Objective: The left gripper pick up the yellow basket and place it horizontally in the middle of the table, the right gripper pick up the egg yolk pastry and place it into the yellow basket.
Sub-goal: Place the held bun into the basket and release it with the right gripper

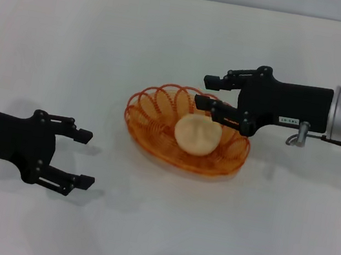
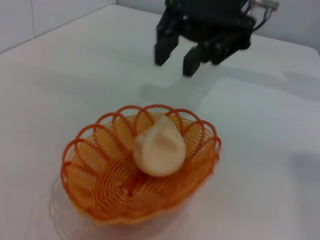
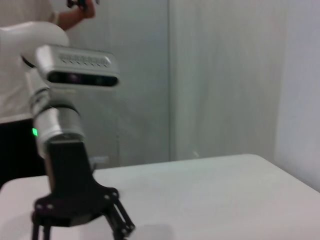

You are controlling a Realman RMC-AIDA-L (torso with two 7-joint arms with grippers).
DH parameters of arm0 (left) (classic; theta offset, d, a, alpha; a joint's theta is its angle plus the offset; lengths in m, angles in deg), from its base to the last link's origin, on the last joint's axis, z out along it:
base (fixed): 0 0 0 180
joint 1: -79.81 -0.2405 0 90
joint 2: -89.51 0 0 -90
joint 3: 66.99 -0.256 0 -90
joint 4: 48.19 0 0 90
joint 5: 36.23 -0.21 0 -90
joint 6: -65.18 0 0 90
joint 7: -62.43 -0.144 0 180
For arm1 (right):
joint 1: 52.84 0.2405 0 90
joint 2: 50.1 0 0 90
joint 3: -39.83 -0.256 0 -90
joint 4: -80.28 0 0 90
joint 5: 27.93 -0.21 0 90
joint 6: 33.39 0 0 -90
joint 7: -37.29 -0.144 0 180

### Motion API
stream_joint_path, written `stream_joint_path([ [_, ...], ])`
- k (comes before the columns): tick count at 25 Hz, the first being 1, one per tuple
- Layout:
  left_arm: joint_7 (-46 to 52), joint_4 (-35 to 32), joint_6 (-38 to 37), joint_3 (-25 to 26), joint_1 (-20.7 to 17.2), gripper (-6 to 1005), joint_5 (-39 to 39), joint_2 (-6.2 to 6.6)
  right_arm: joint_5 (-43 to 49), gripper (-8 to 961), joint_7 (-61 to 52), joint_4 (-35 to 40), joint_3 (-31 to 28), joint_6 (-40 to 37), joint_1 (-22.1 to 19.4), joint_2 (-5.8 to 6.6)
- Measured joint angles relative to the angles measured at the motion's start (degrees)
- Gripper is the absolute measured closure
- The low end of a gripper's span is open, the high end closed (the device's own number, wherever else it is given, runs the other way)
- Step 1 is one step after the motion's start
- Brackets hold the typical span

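The yellow basket (image 1: 151, 112) lies flat in the middle of the white table (image 1: 67, 38). The egg yolk pastry (image 1: 197, 135) rests inside it, right of its centre. My right gripper (image 1: 204, 90) is nearly closed and empty, hovering over the basket's far right rim, just above the pastry. My left gripper (image 1: 87, 158) is open and empty, at the front left, well apart from the basket. The left wrist view shows the basket (image 2: 95, 172) with the pastry (image 2: 159, 147) in it and the right gripper (image 2: 175, 54) beyond, raised off the table.
The right wrist view shows my left arm with its wrist camera (image 3: 75, 72) standing over the table, a white wall behind it and a person at the far edge. Bare tabletop surrounds the basket on all sides.
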Motion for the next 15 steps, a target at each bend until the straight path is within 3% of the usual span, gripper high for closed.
stream_joint_path([
  [6,-0.2,0.0,0.3,0.1,0.1,120,0.0,0.02,-0.1,662,0.1,-0.4,0.0,0.3,-0.4,0.20],
  [15,-0.6,0.0,0.6,0.3,0.5,120,0.0,0.01,1.5,303,1.9,-0.4,-2.5,-7.0,-3.3,1.58],
])
